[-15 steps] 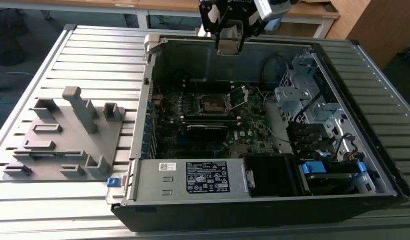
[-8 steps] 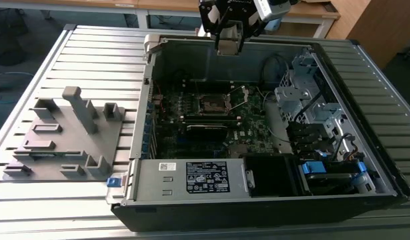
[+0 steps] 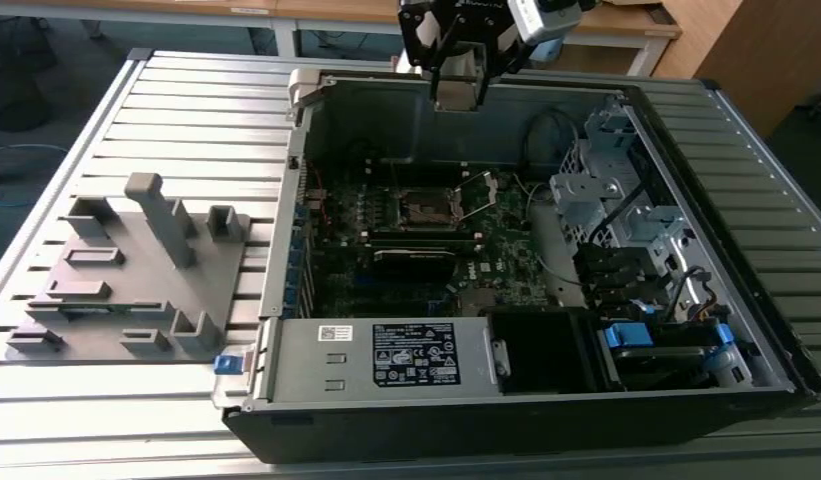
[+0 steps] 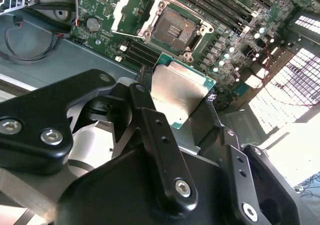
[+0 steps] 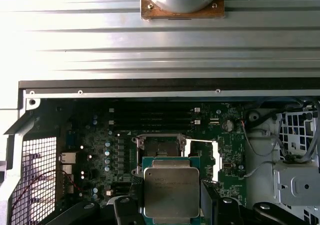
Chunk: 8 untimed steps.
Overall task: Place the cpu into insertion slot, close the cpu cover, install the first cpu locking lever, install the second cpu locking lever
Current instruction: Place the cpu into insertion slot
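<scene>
I have the gripper (image 3: 460, 92) hanging over the far wall of the open computer case (image 3: 279, 262), well above the motherboard (image 3: 383, 270) that lies flat inside it. It is clamped on the cpu (image 4: 176, 96): in the second wrist view the black fingers (image 4: 142, 92) press against two opposite edges of the chip, and its dull silver top faces the camera. In the first wrist view I see the cpu (image 5: 171, 192) held level in the air, with the board far beneath it. The insertion slot (image 5: 159, 146) is bare, its dark square recess uncovered inside the silvery rim; in the second wrist view the insertion slot (image 4: 172, 29) is well apart from the chip. The cpu cover (image 4: 128, 9) is swung up and stands open along one side of the socket, seen in the exterior view as a tilted silver frame (image 3: 480, 193). The case rests on a slatted metal table (image 3: 197, 110), with a grey moulded fixture (image 3: 130, 275) near it at the exterior view's left.
</scene>
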{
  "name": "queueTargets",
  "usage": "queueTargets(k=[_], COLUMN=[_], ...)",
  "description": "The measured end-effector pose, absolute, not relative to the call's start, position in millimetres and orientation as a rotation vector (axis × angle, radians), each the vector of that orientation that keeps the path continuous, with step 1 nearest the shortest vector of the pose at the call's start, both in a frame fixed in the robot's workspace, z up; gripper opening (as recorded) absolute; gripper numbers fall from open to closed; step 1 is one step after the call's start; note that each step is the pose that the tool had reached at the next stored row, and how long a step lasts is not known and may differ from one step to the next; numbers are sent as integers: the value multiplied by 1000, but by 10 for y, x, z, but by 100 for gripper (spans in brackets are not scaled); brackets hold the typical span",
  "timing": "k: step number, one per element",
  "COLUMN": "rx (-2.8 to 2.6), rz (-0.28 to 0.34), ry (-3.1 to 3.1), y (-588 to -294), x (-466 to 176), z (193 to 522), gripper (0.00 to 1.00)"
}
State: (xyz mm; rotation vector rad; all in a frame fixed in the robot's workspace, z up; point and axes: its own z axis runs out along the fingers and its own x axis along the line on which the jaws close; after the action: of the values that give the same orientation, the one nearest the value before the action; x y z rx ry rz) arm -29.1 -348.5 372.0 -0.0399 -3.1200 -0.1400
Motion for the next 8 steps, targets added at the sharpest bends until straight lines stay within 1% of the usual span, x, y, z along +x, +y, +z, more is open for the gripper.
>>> queueTargets(k=[8], rx=[-40], rz=[-140], ry=[-3120], y=[-3485], x=[-291], z=[3713], gripper=[54])
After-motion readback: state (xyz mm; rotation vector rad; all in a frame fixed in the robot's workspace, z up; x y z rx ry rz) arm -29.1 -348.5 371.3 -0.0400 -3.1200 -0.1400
